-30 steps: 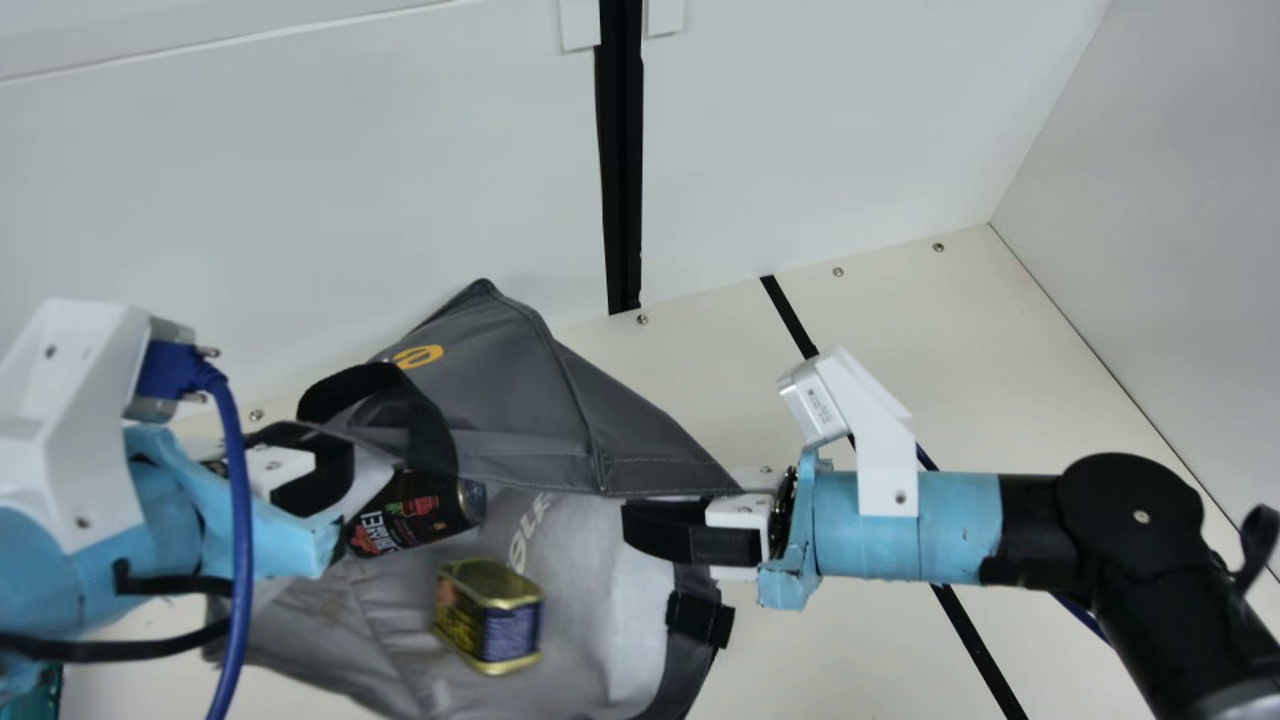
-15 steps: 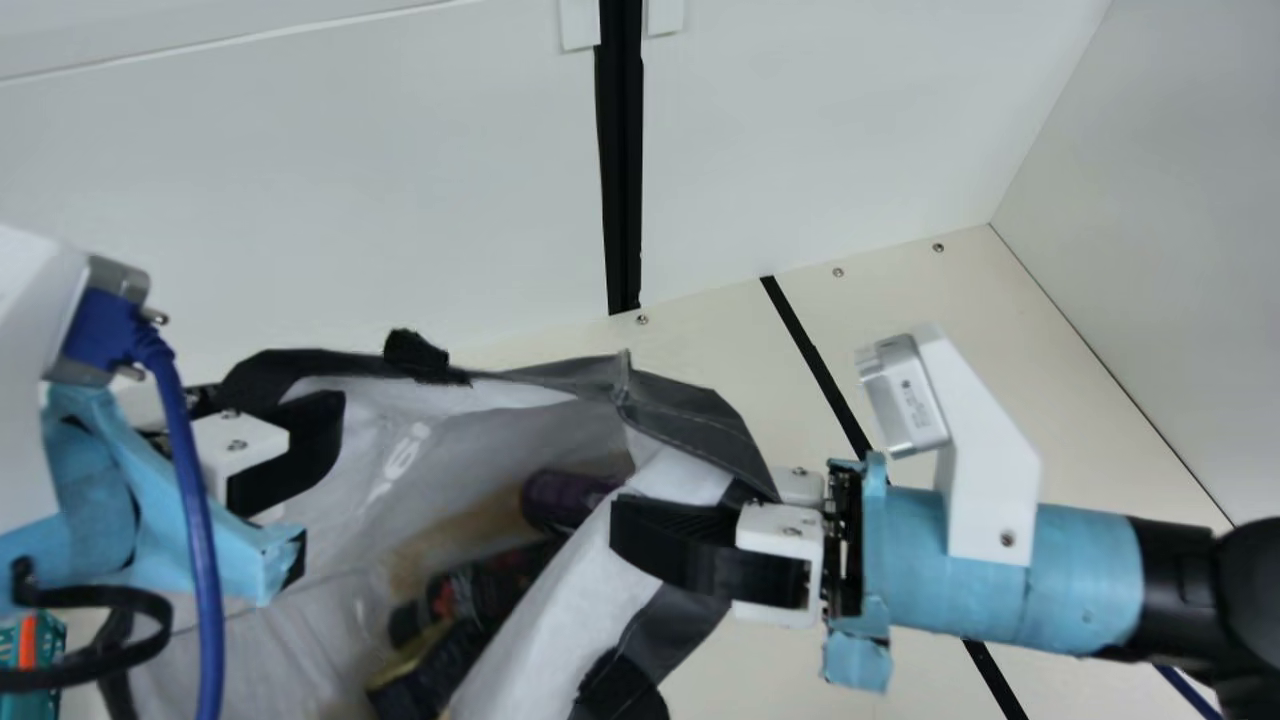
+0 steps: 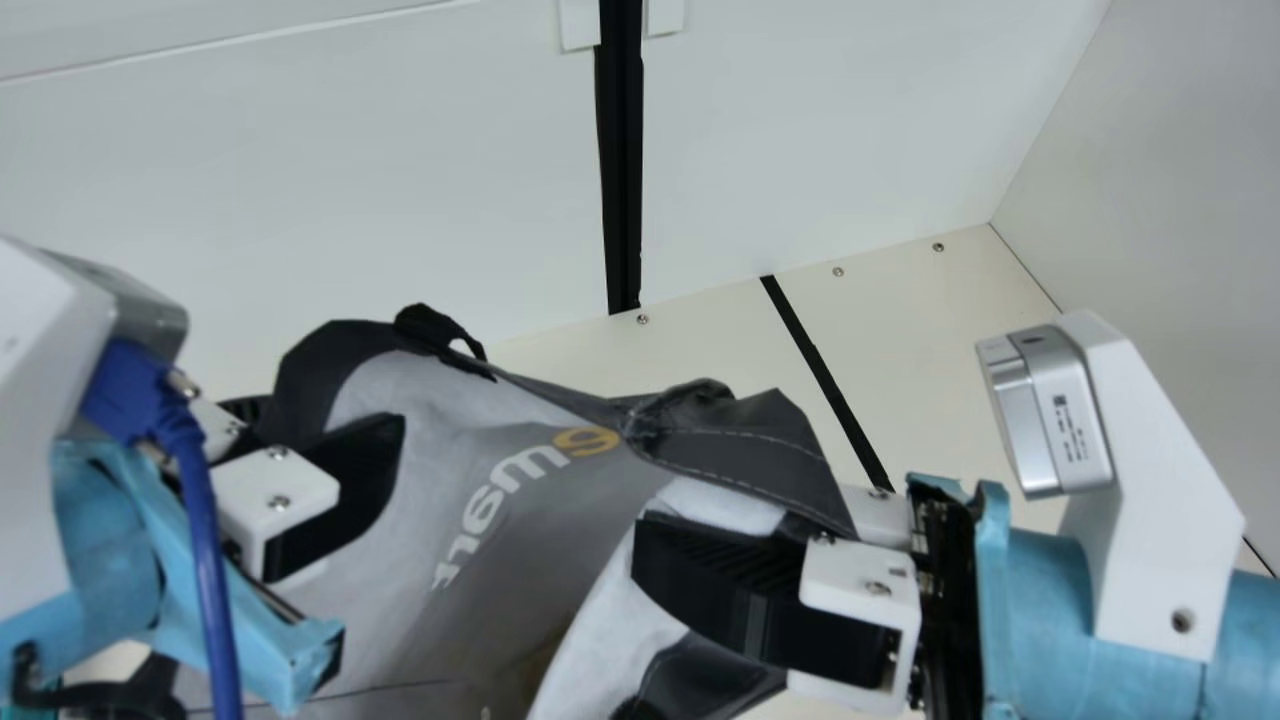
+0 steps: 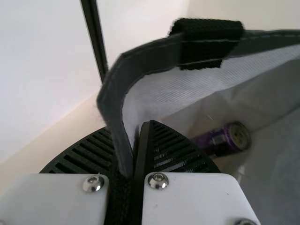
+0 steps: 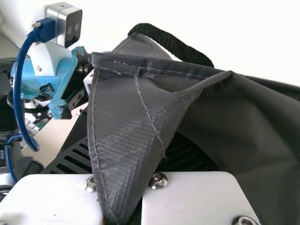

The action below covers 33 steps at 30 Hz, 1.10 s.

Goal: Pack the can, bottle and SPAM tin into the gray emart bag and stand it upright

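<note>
The gray emart bag (image 3: pixel 520 520) hangs between my arms in the main view, its mouth spread and pale lining showing. My left gripper (image 3: pixel 368 432) pinches the rim on one side, and my right gripper (image 3: pixel 662 535) holds the opposite side. In the left wrist view, my left gripper (image 4: pixel 143 129) is shut on the dark rim (image 4: pixel 123 93); a purple can (image 4: pixel 222 140) lies inside against the lining. Folded gray fabric (image 5: pixel 126 117) is clamped in my right gripper (image 5: pixel 157 154), covering part of its fingers. The bag's near wall and the lower picture edge hide the bottom.
White wall panels with a black vertical strip (image 3: pixel 622 180) stand behind the bag. The cream table (image 3: pixel 930 330) extends behind and to the right, with a black line across it. A side wall (image 3: pixel 1190 200) rises at the right.
The bag has been lifted and its mouth spread wider. Both grippers have come nearer the camera, the right one also moving rightward. Bottle and tin, visible earlier, have dropped out of sight.
</note>
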### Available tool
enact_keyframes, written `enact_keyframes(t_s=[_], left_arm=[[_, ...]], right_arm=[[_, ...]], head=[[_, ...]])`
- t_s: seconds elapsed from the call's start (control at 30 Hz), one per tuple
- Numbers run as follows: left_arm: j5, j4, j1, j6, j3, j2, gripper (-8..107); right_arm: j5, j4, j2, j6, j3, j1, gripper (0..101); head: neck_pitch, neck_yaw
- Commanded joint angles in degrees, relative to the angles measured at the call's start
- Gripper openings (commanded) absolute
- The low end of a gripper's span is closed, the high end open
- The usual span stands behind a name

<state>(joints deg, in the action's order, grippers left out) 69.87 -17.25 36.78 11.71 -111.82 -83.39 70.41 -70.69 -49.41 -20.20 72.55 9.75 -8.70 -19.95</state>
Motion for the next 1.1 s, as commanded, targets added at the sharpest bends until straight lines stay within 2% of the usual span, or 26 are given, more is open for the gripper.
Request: enact_keyframes(t_s=[0.0,0.23,0.37,0.6,0.9,1.07], left_arm=[[0.03,-1.23,0.21,0.12,0.98,0.01,-8],[0.03,-8.05,-0.81,1.63,4.71,-1.96,-8],[0.03,-12.07,-2.46,3.83,5.53,-4.64,-8],[0.03,-15.77,-5.85,9.38,2.35,-11.28,-8],[0.03,-17.91,-9.7,15.4,-6.53,-21.06,-8],[0.03,-17.83,-11.35,17.26,-12.12,-26.29,-8]], right_arm=[[-0.51,4.82,0.24,3.28,0.38,-0.84,0],[-0.51,16.12,0.0,6.97,-1.68,-4.25,0],[-0.51,18.47,-1.61,4.26,-4.41,-3.42,0],[-0.51,13.84,-6.38,-8.22,-8.04,1.59,0],[-0.51,6.44,-13.79,-24.36,-9.51,6.2,0],[-4.29,4.46,-17.92,-31.9,-10.0,4.46,0]], head=[[-1.3,-0.05],[-1.3,-0.05],[-1.3,-0.05],[-1.3,-0.05],[-1.3,-0.05],[-1.3,-0.05]])
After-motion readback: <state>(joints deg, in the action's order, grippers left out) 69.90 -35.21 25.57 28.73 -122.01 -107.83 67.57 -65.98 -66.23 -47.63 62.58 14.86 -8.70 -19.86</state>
